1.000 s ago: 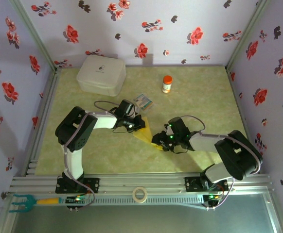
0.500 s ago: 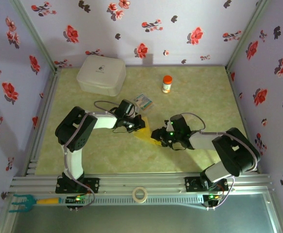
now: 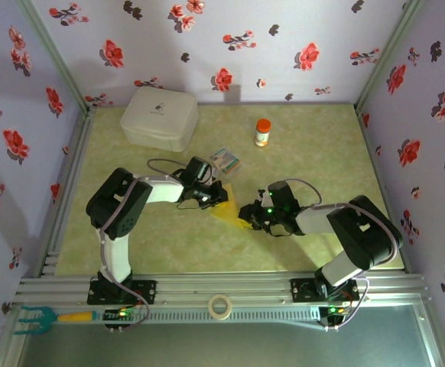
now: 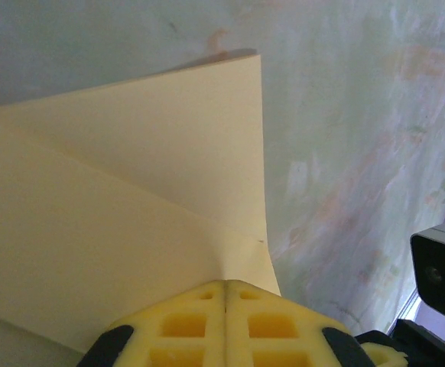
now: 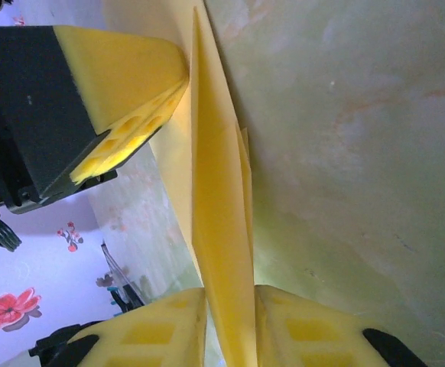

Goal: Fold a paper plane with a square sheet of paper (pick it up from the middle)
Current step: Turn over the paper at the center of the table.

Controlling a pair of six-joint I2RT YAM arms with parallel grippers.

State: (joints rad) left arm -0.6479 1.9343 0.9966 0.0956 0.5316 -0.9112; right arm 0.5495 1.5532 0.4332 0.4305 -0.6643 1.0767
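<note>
while the folded yellow paper (image 3: 228,212) sits at the middle of the table (image 3: 322,153), it is gripped at both ends. the left gripper (image 3: 219,197) has its jaws pressed together on the far corner, where a crease runs into them. the right gripper (image 3: 247,216) is clamped on the near folded edge, one finger (image 5: 154,332) on each face. over the last second the right gripper has slid a little towards the back of the table, its elbow swinging in, while the left arm has stayed put. the packet (image 3: 225,160), box (image 3: 160,117) and bottle (image 3: 262,131) beyond are unmoved.
</note>
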